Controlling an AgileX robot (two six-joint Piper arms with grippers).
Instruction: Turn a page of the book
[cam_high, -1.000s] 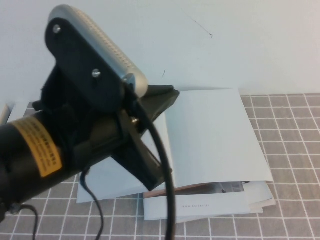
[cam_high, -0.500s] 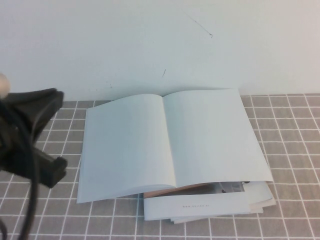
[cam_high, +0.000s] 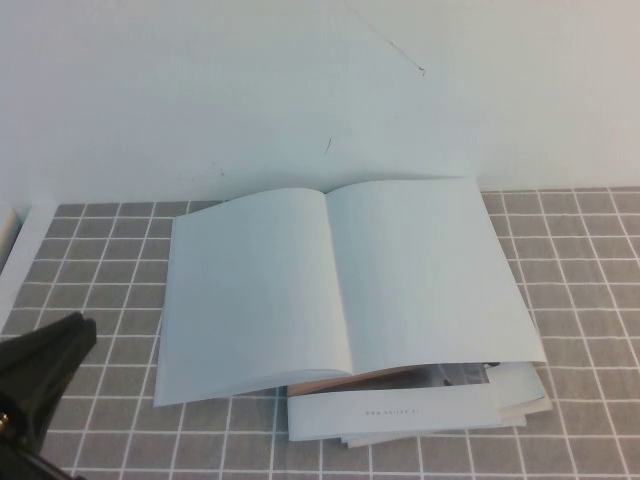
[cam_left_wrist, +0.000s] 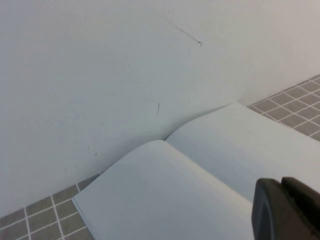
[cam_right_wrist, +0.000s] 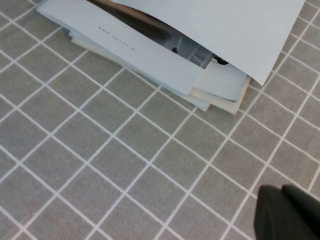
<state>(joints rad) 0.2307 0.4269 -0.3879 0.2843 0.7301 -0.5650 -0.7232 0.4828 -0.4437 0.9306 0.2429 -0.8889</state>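
The book (cam_high: 340, 280) lies open on the grey tiled mat, its spine pointing at the white wall. Both facing pages, the left one (cam_high: 250, 290) and the right one (cam_high: 430, 270), are blank white and lie flat. A strip of photos peeks out under the right page's front edge (cam_high: 455, 374). My left gripper (cam_high: 40, 380) is high up at the front left, clear of the book, shut and empty. In the left wrist view its fingers (cam_left_wrist: 282, 210) hang above the open book (cam_left_wrist: 165, 200). My right gripper (cam_right_wrist: 285, 212) is shut and empty above the bare mat, short of the book's front right corner (cam_right_wrist: 235, 25).
A smaller stack of white sheets (cam_high: 420, 410) with a tiny line of print lies under the book's front edge; it also shows in the right wrist view (cam_right_wrist: 145, 50). The white wall (cam_high: 300, 90) rises right behind the book. Grey tiled mat (cam_high: 580, 300) lies on the right.
My left arm, which filled the left of the view over the book, has drawn back down to the front left corner. The book lies open and has not moved.
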